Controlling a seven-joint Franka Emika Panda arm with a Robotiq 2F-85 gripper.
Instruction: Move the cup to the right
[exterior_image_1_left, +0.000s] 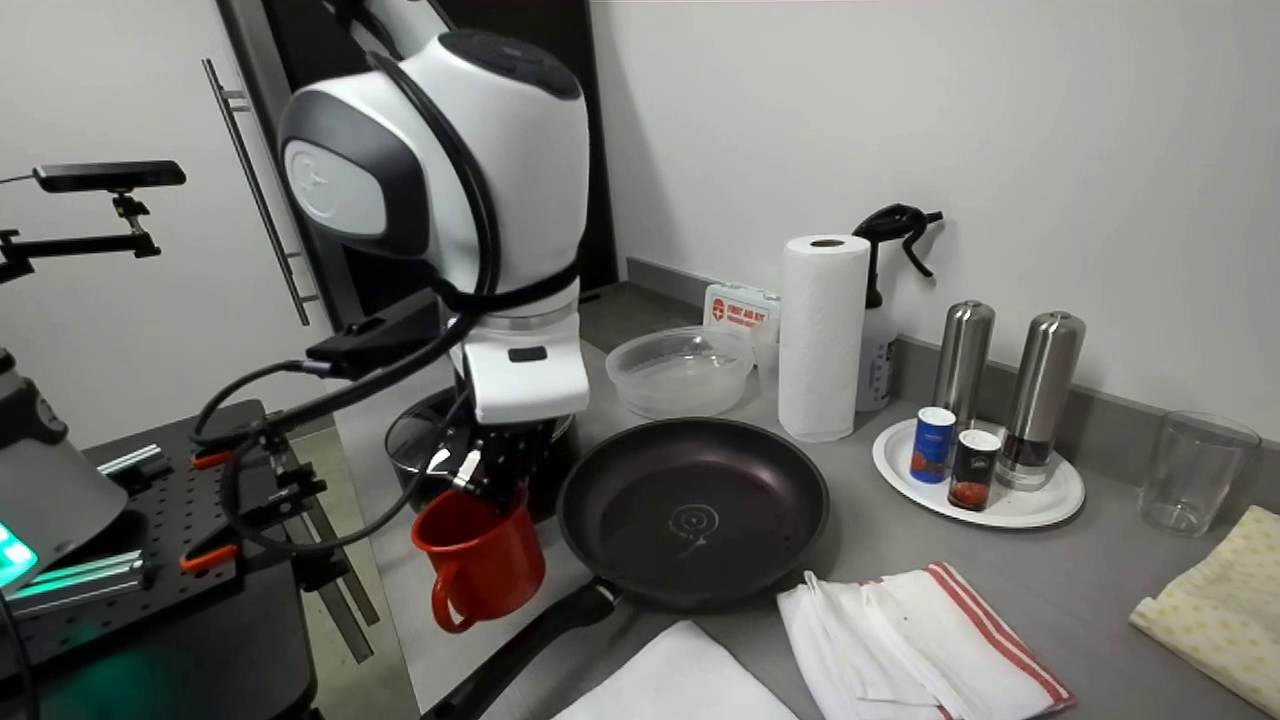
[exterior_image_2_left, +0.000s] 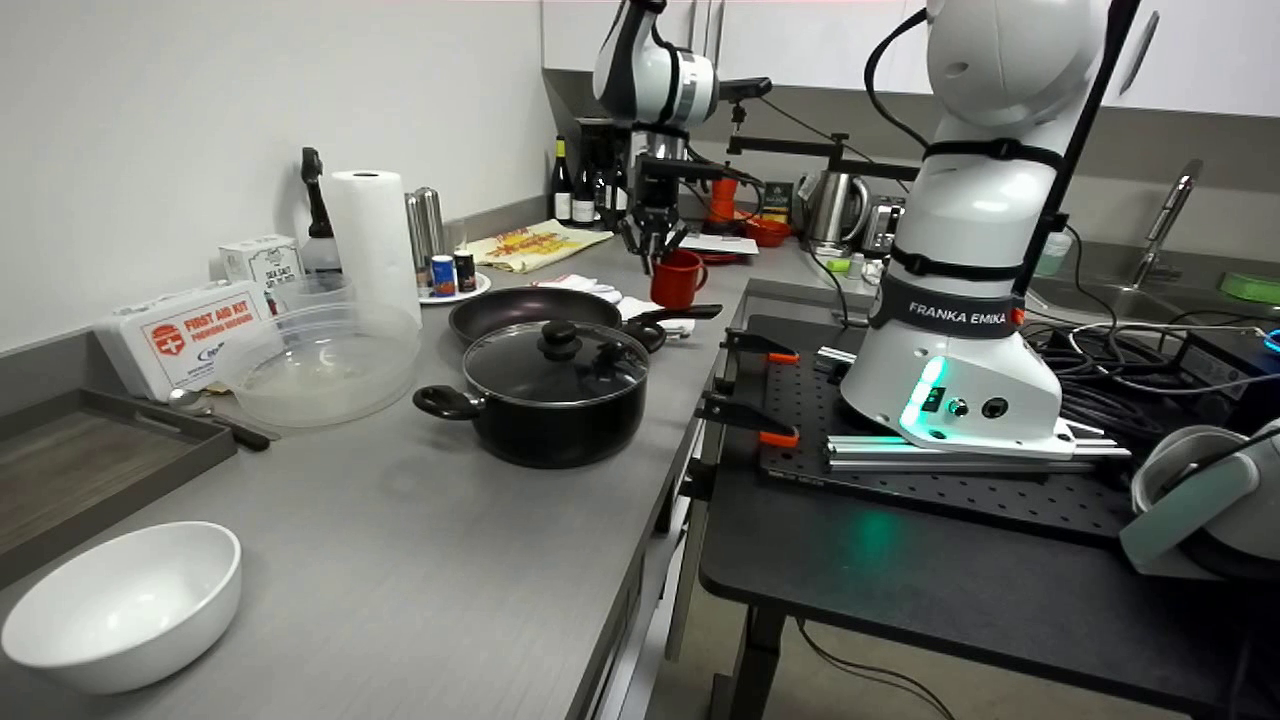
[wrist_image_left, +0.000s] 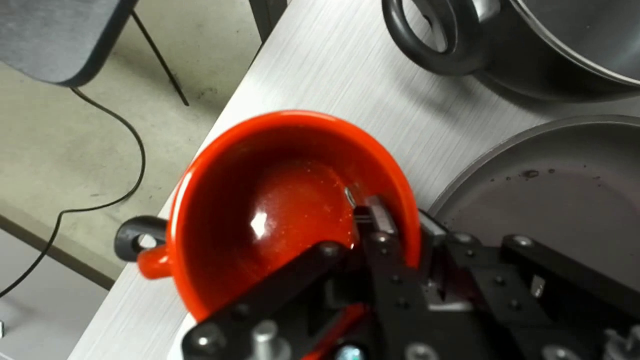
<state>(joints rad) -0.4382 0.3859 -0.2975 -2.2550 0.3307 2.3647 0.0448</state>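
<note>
Pinching the cup (wrist_image_left: 290, 210) by its rim with closed pincer (wrist_image_left: 404, 220), left-centre of wrist view; presumably at carry step, next needing rightward travel, then lowering.

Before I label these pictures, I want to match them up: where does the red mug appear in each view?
In an exterior view: red mug low, left of centre.
In an exterior view: red mug small, slightly above and right of centre.
Wrist view: red mug large, across the centre, seen from above.
Shared landmark: the black frying pan, cut off at the right edge of the wrist view.
</note>
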